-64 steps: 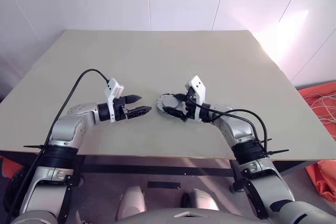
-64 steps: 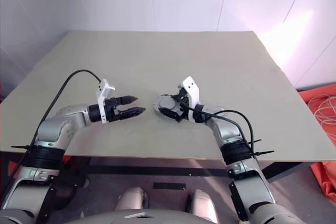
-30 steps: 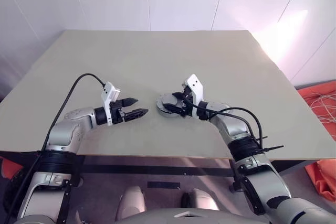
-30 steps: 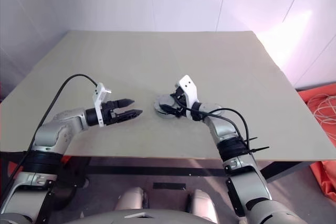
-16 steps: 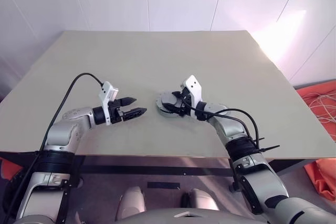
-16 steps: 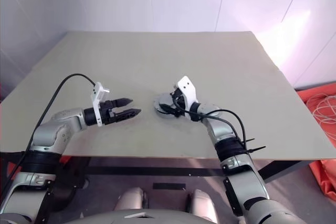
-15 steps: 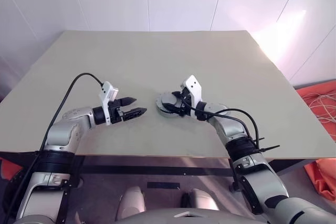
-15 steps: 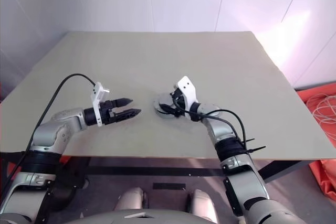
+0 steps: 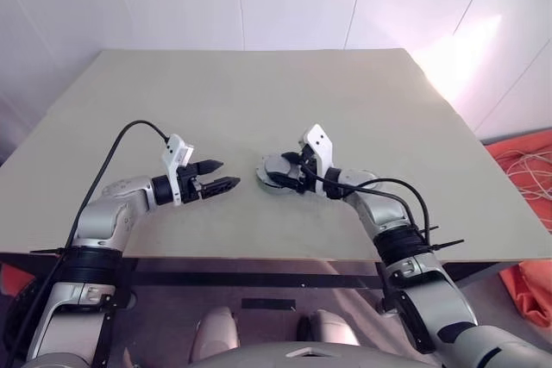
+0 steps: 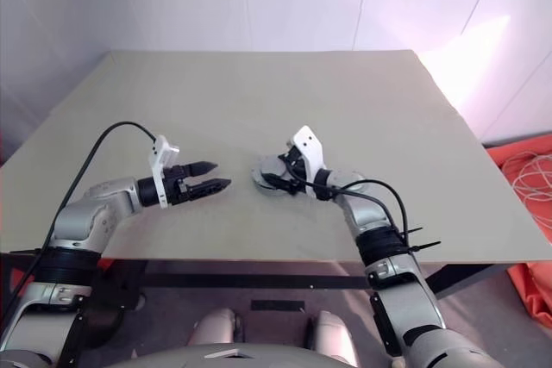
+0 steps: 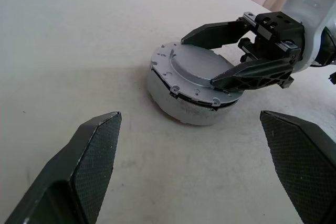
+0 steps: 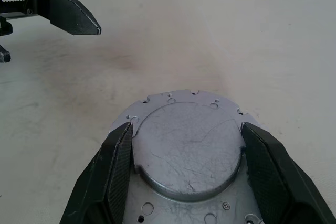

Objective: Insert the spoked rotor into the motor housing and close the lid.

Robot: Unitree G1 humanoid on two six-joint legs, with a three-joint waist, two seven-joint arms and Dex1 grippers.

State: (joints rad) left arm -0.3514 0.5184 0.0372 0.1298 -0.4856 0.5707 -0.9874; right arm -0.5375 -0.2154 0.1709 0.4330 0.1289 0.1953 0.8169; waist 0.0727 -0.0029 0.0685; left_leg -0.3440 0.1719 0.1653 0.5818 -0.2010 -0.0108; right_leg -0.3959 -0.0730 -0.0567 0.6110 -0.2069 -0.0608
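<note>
The motor housing (image 11: 181,103) stands on the table (image 9: 259,101), near the middle of its near half, with the lid (image 11: 195,74) seated on top, plain silver-grey face up. With the lid on, the inside of the housing is hidden, so whether the spoked rotor lies within cannot be told. The housing shows as a pale silver-grey wall under the lid's notched, screw-holed rim; its far side is covered by the right gripper (image 12: 185,135).

That gripper reaches in from the right, and its two black fingers (image 12: 116,169) stand on either side of the lid's raised round centre, spread about as wide as that centre. One finger (image 11: 251,72) lies across the lid's top at its right edge; whether the fingers press the raised part or only stand close beside it is not clear.

The left gripper (image 9: 223,175) hangs to the left of the housing, apart from it, pointing at it with its jaws spread wide and nothing between them.
</note>
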